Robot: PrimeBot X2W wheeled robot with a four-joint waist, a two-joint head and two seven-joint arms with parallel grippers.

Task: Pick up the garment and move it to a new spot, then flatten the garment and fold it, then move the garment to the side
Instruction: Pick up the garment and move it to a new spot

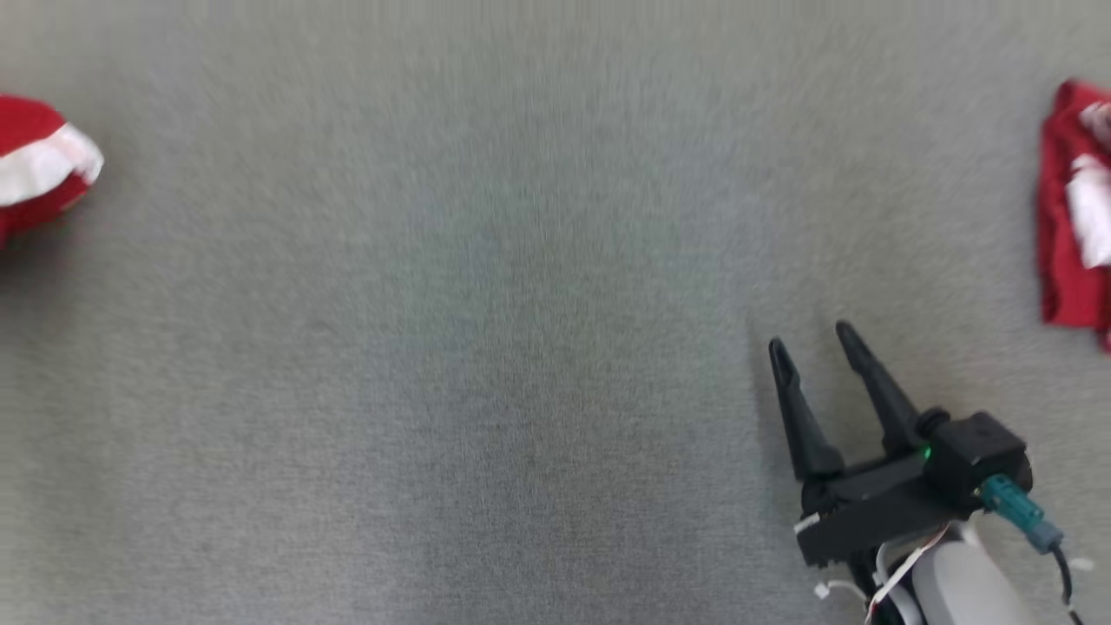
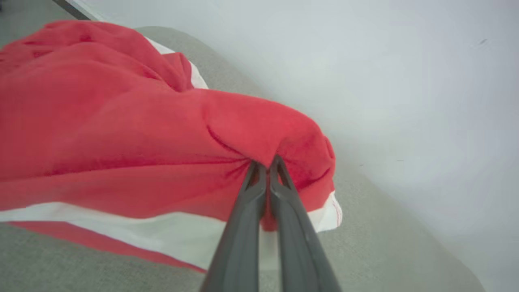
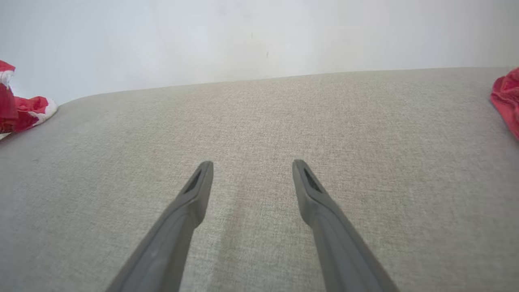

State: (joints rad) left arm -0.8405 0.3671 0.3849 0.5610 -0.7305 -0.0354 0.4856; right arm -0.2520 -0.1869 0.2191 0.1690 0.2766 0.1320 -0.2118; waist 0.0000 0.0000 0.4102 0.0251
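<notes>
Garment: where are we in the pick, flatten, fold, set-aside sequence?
Done: the left gripper is shut on a pinch of the red-and-white garment. In hand: the pick-up and move; the cloth is bunched at the head view's left edge of the grey surface. Left: flattening, folding, moving aside. The right gripper is open over bare surface. A second red garment lies at the right edge.

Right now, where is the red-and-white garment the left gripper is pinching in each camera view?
Head view: red-and-white garment at the left edge, upper half, probably the same one.
Left wrist view: garment across left and centre, left gripper shut on a red fold.
Right wrist view: garment at the far left edge.
Shared landmark: the grey fabric surface beneath it.
</notes>
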